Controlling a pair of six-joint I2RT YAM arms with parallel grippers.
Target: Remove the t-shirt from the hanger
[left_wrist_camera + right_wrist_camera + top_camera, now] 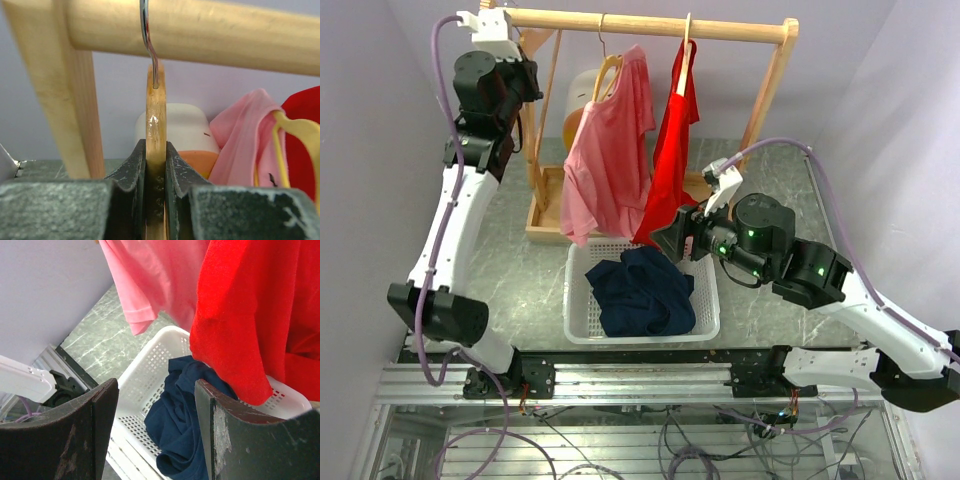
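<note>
A pink t-shirt (610, 160) and a red t-shirt (670, 170) hang on hangers from the rack's rail (650, 24). My left gripper (525, 50) is raised at the rail's left end. In the left wrist view it (156, 165) is shut on a bare wooden hanger (156, 115) whose metal hook is over the rail (225, 35). My right gripper (670, 238) is open and empty beside the red shirt's lower hem. In the right wrist view it (156, 400) is open over the basket, with the red shirt (250, 315) just right of the fingers.
A white basket (575, 300) below the shirts holds a navy t-shirt (640, 290). The rack's left post (65, 100) is close to my left gripper. A white and orange container (578, 100) stands behind the rack. Walls close in on both sides.
</note>
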